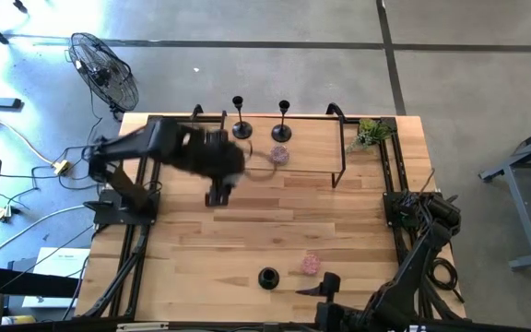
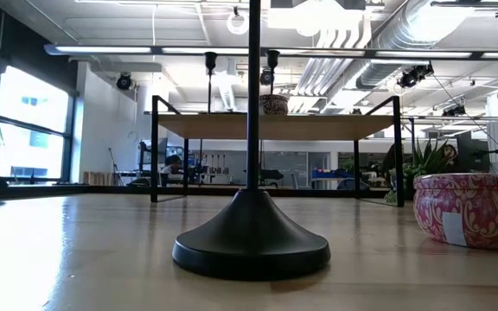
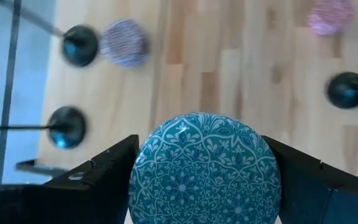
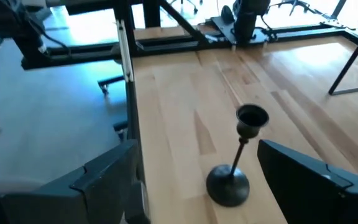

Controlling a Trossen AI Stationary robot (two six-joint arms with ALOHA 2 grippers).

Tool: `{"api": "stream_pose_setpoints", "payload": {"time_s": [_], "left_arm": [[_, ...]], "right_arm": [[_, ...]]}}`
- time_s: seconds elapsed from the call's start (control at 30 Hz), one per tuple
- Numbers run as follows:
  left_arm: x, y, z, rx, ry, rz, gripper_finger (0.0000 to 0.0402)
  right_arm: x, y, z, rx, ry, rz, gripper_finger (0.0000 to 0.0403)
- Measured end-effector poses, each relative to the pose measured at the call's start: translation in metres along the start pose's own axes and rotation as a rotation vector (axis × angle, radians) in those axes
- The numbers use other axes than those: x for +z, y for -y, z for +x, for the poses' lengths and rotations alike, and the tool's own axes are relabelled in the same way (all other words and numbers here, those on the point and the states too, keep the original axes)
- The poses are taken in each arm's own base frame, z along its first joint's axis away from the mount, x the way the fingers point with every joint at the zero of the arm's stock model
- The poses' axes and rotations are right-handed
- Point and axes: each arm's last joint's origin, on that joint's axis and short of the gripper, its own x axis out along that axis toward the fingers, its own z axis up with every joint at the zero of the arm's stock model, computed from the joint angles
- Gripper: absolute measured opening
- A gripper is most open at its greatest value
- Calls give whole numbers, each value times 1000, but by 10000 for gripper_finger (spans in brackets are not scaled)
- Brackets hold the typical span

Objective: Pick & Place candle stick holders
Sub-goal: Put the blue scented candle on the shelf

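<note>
On the table's near edge, one candlestick holder is standing before the right gripper, whose fingers are spread, looking rigid, smooth, bottom-heavy, best pinched at the thin stem; the left gripper is clamping a blue tin.

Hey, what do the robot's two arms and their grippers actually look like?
Both arms are black or very dark, built of chunky jointed segments. The left arm rises from a dark base frame at the table's left edge; the right arm has black cables looped by its base. The left gripper and right gripper each have two broad, flat, dark angular fingers. No markings show.
</note>
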Motion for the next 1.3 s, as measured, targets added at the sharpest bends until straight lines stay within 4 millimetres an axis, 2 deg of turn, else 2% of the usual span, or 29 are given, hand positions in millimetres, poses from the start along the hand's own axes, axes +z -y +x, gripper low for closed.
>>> {"api": "stream_pose_setpoints", "payload": {"time_s": [0.17, 0.43, 0.57, 0.97, 1.17, 1.3], "left_arm": [[0, -43, 13, -46, -37, -111, 288], [-1, -83, 29, -95, -46, -178, 288], [3, -92, 41, -109, -58, -169, 288], [13, -108, 105, -148, -202, -118, 288], [9, -124, 116, -172, -227, -173, 288], [10, -126, 117, -182, -209, -185, 288]], "right_arm": [[3, 2, 4, -19, 20, 13, 327], [12, 4, 15, -22, 47, 82, 327], [18, 3, 18, -6, 73, 125, 327], [31, -6, 18, 76, 136, 148, 327], [31, -6, 18, 79, 135, 150, 327], [31, -6, 18, 82, 132, 150, 327]]}}
